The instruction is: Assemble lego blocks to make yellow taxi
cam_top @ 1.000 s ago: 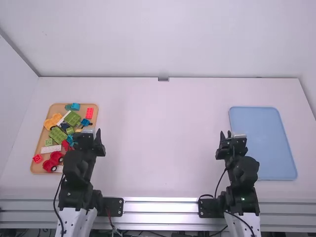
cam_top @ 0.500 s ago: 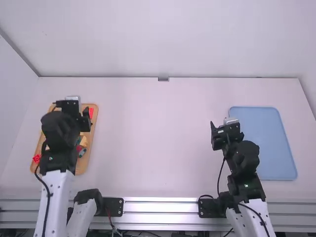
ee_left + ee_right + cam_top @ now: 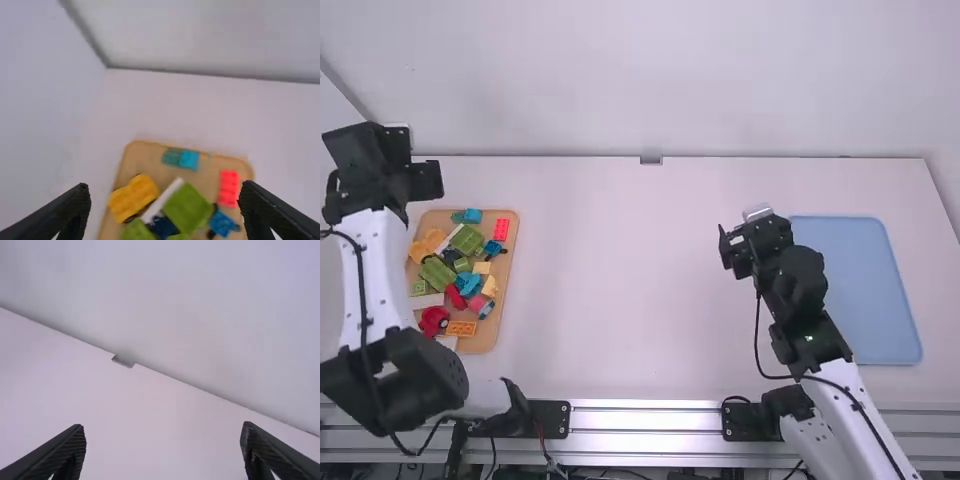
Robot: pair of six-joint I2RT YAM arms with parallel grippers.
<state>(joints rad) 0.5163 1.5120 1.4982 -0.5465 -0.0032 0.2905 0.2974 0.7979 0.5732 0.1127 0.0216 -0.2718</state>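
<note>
The white desk (image 3: 640, 290) is spreading across most of the high view. Over its left side the left arm (image 3: 365, 285) is reaching up along the edge, and at the right the right arm (image 3: 805, 310) is leaning inward from its base. A blue tray (image 3: 865, 290) is lying flat on the right side of the desk, just beside the right arm. The smaller wooden tray (image 3: 509, 272) is lying on the left side, carrying the loose lego blocks — these are where the task's pieces are resting.

The left claw (image 3: 395, 165) is hovering beyond the wooden tray and to the left of it, near the desk's far left corner; in its wrist view its two fingers are standing wide apart. The right claw (image 3: 752, 235) is hanging open too, just to the left of the blue tray, its fingers well separated.

Among the blocks, a big green block (image 3: 468, 240) is lying against a white bar (image 3: 165, 200) near the middle of the wooden tray's far half, and another green block (image 3: 438, 272) is sitting nearer the arm bases. A yellow-orange piece (image 3: 134, 196) is resting by the tray's left edge. A red wheeled piece (image 3: 434, 320) is sitting toward the near end, with an orange brick (image 3: 461, 328) beside it — and a red brick (image 3: 502, 229) is lying near the far right corner.
</note>
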